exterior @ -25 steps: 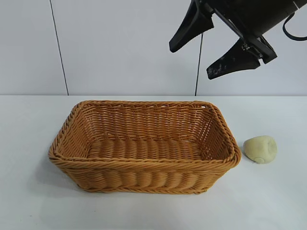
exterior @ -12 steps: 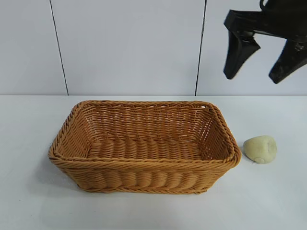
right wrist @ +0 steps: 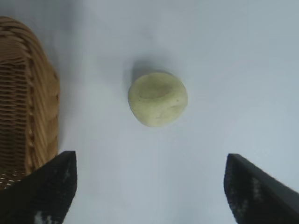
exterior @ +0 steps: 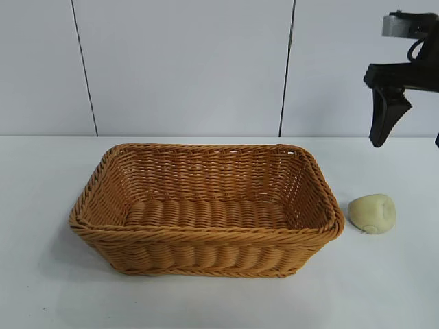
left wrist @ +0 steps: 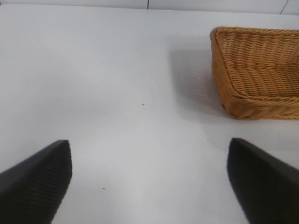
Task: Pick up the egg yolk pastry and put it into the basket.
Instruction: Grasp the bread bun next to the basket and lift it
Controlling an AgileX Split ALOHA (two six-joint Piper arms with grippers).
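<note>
Left gripper (left wrist: 149, 182): showing only in its own wrist view, jaws standing wide apart, two dark fingers (left wrist: 35, 179) framing bare white table (left wrist: 117, 93), nothing lying between them. It is sitting off the basket's short end, well apart from it, pointing shallowly down at the tabletop.

Basket (exterior: 206, 209): large rectangular wicker piece, orange-brown, with flaring sides and braided rim, resting upright on the table near the middle of the exterior view. Its ribbed bottom is showing. One corner (left wrist: 254, 70) is appearing in the left wrist view, and one short end (right wrist: 28, 93) in the right wrist view.

Egg yolk pastry (exterior: 372, 213): small pale cream-yellow bun, lying on the table just beside the basket's right short end, outside it, not touching the rim. In the right wrist view the pastry (right wrist: 158, 98) is sitting as a rounded dome on the white surface, with a gap of table separating it from the wicker.

Right gripper (right wrist: 149, 186): hanging in the air above and to the right of the basket, over the pastry's area, pointing steeply down. Jaws are standing open, gripping nothing; one black finger (exterior: 385, 113) is showing at the exterior view's right edge, the other mostly cut off. The pastry is lying below, clear of both fingers.
</note>
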